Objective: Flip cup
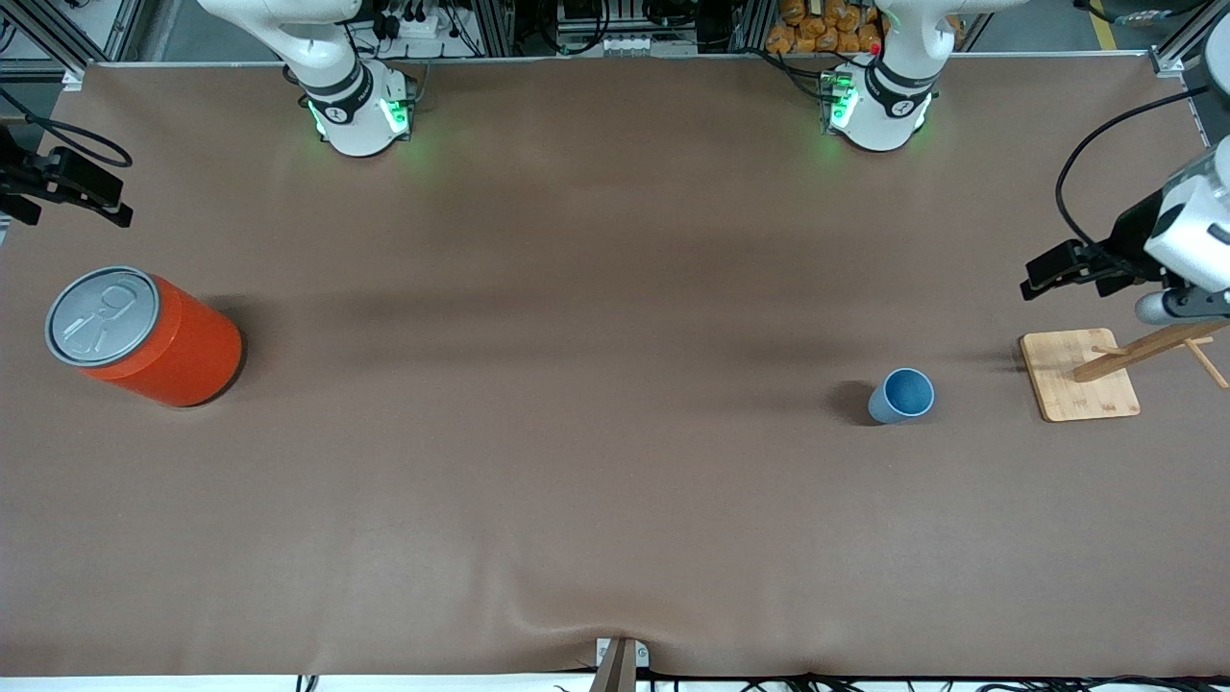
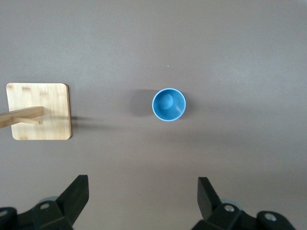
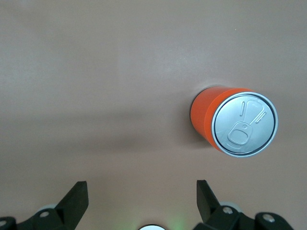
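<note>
the cup [image 1: 901, 395] is the thing nearest the front cam, standing upright on its base w/ the mouth up, toward the left arm's end of the table and apart from everything else. that's prob why it needs flipping: mouth up now, so the job looks not yet begun. it's small, light blue outside, darker blue inside, tapered, no handle, smooth plastic by the look of it; in the left wrist view the cup [image 2: 169, 104] reads as a clean round rim w/ a flat bottom.

just beside it, a bit farther from the cam and closer to the table end, a wooden stand [image 1: 1078, 374]: flat pale square base w/ rounded corners, a slanted post w/ thin pegs, bamboo-like grain.

at about the same depth but at the right arm's end, well apart, the orange can [image 1: 144, 333] stands upright, big cylinder, glossy orange wall, grey metal pull-tab lid.

all on a matte brown table cover [image 1: 577, 432], slightly rippled at the near edge.

left gripper [image 2: 143, 201] hangs high over the table near the cup and stand, fingers spread wide, holding nothing, well set for a descent on the cup i'd guess. right gripper [image 3: 142, 202] hovers near the can, also spread and empty; that arm waits. in the front view its fingers are hard to make out.
</note>
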`<state>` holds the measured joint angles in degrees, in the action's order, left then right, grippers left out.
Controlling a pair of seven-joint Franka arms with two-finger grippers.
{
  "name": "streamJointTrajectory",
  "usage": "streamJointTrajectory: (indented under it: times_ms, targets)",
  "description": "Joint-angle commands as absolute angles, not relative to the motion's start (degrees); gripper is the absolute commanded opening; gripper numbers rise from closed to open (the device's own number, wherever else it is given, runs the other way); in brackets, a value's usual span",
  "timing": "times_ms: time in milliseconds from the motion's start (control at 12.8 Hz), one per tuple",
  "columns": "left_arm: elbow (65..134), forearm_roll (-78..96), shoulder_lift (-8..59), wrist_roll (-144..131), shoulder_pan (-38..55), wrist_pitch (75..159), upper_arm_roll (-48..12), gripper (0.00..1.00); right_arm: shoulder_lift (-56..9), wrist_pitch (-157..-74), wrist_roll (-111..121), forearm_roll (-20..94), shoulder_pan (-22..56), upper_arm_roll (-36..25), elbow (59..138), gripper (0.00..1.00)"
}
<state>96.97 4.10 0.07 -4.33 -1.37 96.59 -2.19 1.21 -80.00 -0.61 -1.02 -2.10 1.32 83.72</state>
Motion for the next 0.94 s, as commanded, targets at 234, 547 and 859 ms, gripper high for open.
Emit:
streamJointTrajectory:
  times_ms: [234,547,859]
  targets:
    - [89.0,-1.1,1.4,1.8,1.2,88.0,-2.7,1.00,0.8,-79.2,-0.5,-1.4,-1.5,1.1,82.6,1.00]
    - [87.2,-1.8,2.5,2.5,3.1,87.4,-2.8,1.00,0.7,-79.1,-0.3,-1.7,-1.5,1.1,82.6,1.00]
    - [86.7,-1.1,4.3,4.8,2.6,87.4,-2.5,1.00,0.8,-79.1,-0.3,-1.7,-1.6,1.1,82.6,1.00]
